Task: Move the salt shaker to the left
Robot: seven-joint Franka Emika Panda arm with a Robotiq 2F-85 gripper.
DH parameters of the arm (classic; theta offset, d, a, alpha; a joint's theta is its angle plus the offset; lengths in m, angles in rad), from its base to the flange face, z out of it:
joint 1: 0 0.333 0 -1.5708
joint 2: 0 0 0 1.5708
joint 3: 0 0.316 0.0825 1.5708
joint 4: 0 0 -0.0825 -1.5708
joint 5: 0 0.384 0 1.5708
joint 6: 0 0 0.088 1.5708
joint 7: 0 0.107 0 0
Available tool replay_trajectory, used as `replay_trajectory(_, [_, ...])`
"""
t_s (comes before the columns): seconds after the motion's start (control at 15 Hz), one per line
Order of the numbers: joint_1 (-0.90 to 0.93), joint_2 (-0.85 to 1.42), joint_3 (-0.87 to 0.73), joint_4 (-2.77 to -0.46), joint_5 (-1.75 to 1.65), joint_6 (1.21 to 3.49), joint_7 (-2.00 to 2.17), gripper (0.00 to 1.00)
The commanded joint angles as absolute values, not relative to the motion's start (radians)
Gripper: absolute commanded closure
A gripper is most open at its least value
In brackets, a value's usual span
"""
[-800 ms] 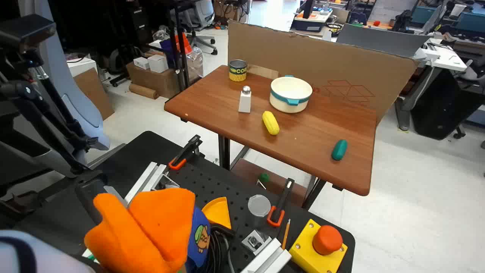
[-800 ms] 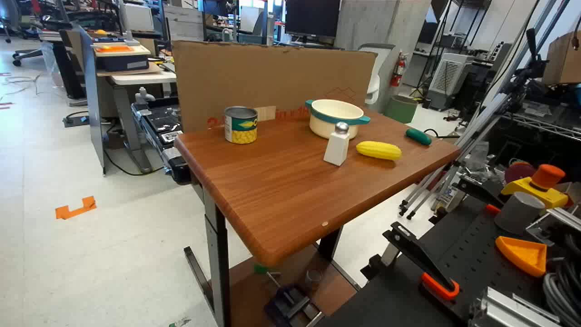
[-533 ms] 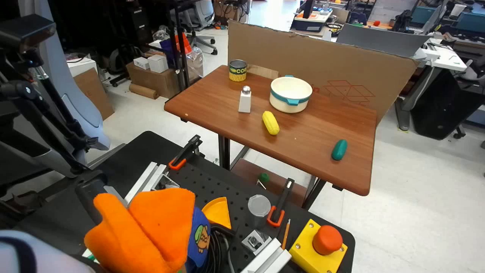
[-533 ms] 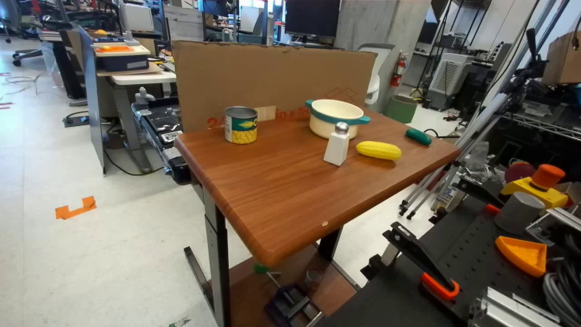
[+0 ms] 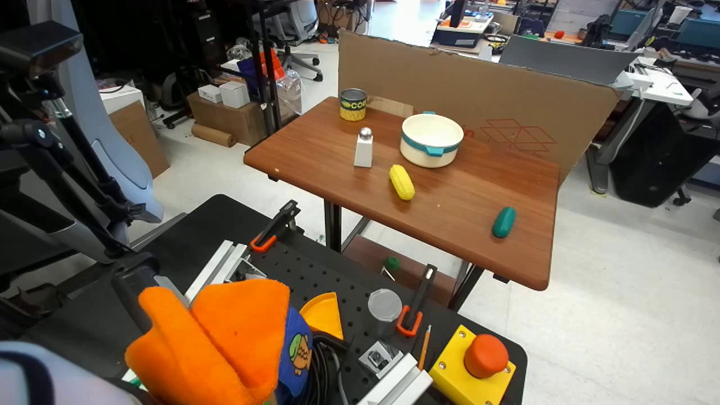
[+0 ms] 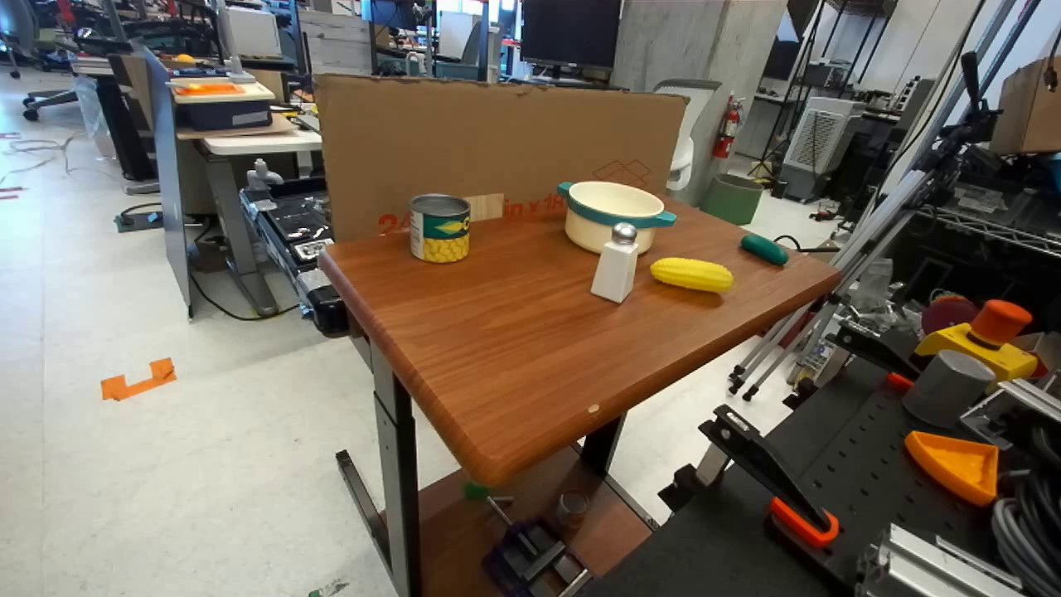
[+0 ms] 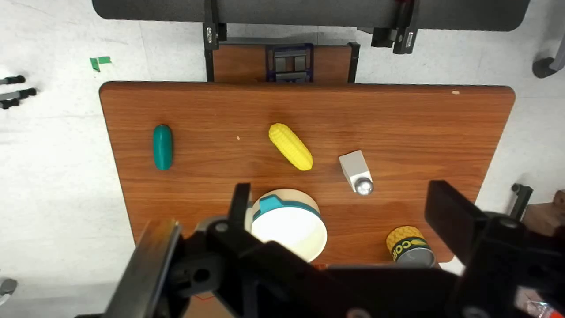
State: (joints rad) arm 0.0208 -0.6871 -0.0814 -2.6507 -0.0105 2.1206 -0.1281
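Observation:
The salt shaker is slim and white with a round silver top. It stands upright on the brown table in both exterior views, as the salt shaker [image 5: 364,151] and again [image 6: 615,269] to the left of the yellow corn. In the wrist view the salt shaker [image 7: 355,170] is seen from above, right of the corn. My gripper [image 7: 339,186] shows only in the wrist view, with its two black fingers wide apart and nothing between them. It is well above the table and apart from the shaker. Neither exterior view shows the gripper.
The table [image 5: 326,143] also holds a white bowl [image 5: 419,153] with teal handles, yellow corn [image 5: 401,182], a green object [image 5: 503,222] and a corn can [image 5: 352,106]. A cardboard sheet [image 6: 497,141] stands along the far edge. A black bench [image 6: 704,531] with clamps stands nearby.

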Motion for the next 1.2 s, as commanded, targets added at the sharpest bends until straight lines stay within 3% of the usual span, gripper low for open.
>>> replay_trajectory(0.0, [0.014, -0.687, -0.075, -2.649, -0.005, 2.118, -0.132, 0.0])
replay_trajectory(0.33, [0.025, -0.585, -0.053, -2.618, 0.001, 2.172, -0.101, 0.0])
replay_trajectory(1.13, [0.046, 0.034, 0.039, -2.373, -0.015, 2.4, 0.034, 0.0])
